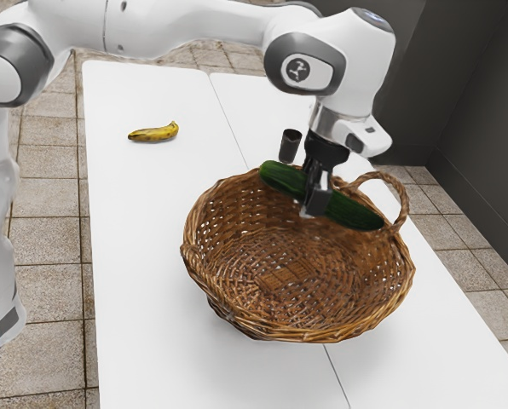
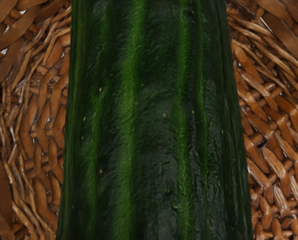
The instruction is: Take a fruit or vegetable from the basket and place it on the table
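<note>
My gripper is shut on the middle of a long dark green cucumber, high in the wicker basket near its far side in the exterior view. The cucumber lies crosswise, its left end at the rim and its right end by the looped handle. In the wrist view the cucumber runs close under my hand, with the basket's weave below on both sides. Whether the cucumber touches the rim, I cannot tell.
A yellow banana lies on the white table, toward the exterior view's upper left. Just behind the basket stands a dark cup. The basket's handle arches up to the right of my gripper.
</note>
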